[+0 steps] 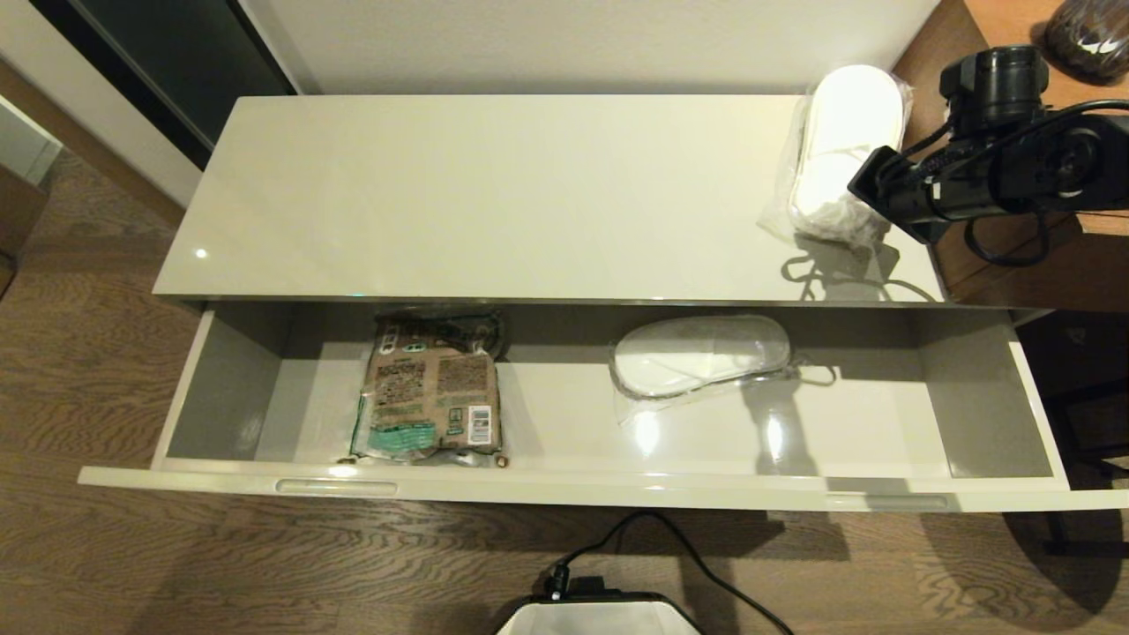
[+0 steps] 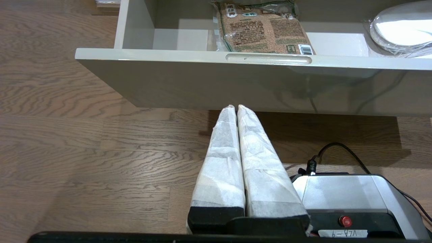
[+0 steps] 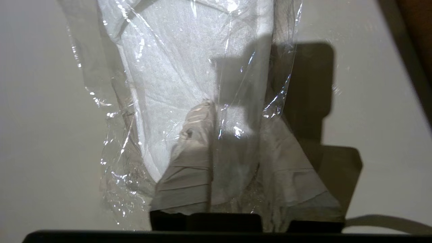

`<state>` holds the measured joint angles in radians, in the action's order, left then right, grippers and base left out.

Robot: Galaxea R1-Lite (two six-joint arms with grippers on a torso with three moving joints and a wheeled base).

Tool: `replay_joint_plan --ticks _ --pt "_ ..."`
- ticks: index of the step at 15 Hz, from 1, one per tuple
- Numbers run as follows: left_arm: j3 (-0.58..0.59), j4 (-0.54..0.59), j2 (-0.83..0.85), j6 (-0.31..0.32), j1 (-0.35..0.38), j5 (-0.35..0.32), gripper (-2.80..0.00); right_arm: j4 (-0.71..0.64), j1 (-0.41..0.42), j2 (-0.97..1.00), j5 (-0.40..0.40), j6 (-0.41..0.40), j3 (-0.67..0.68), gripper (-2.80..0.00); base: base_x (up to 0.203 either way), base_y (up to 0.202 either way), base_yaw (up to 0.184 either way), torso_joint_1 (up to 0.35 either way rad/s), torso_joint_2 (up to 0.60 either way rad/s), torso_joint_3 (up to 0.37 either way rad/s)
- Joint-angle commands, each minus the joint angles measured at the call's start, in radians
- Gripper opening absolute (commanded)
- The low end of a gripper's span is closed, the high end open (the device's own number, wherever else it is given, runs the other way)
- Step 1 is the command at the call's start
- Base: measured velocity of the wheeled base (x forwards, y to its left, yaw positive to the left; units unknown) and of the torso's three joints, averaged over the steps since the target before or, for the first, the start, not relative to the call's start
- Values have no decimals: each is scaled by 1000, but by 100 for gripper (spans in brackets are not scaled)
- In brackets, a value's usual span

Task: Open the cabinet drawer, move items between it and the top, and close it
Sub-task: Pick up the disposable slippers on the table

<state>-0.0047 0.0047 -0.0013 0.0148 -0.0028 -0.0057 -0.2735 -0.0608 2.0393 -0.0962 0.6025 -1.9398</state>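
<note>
The cabinet drawer (image 1: 564, 489) stands pulled fully out below the top (image 1: 494, 194). One wrapped white slipper pack (image 1: 851, 132) lies at the right end of the top. My right gripper (image 1: 869, 207) is at its near end. In the right wrist view the right gripper (image 3: 236, 114) is shut on that pack (image 3: 175, 67), one finger on each side of the heel under the clear wrap. A second wrapped slipper pack (image 1: 697, 353) lies in the drawer, right of centre. My left gripper (image 2: 236, 107) is shut and empty, low over the floor before the drawer front (image 2: 168, 55).
A brown-and-green printed packet (image 1: 432, 392) lies in the drawer's left half. A brown wood desk (image 1: 935, 53) adjoins the top's right end, with a dark round object (image 1: 1089, 31) on it. My base and its cable (image 1: 600, 613) sit on the floor before the drawer.
</note>
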Motion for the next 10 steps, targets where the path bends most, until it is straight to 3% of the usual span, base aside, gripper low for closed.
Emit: replay_joint_plan --ticks 1,10 --pt "0 0 0 -1 0 0 -280 -10 -10 -36 0 3 -1 -280 0 0 0 0 0 0" --pt "0 0 0 -1 0 0 -280 -91 -18 -105 0 31 1 -280 0 0 0 0 0 0"
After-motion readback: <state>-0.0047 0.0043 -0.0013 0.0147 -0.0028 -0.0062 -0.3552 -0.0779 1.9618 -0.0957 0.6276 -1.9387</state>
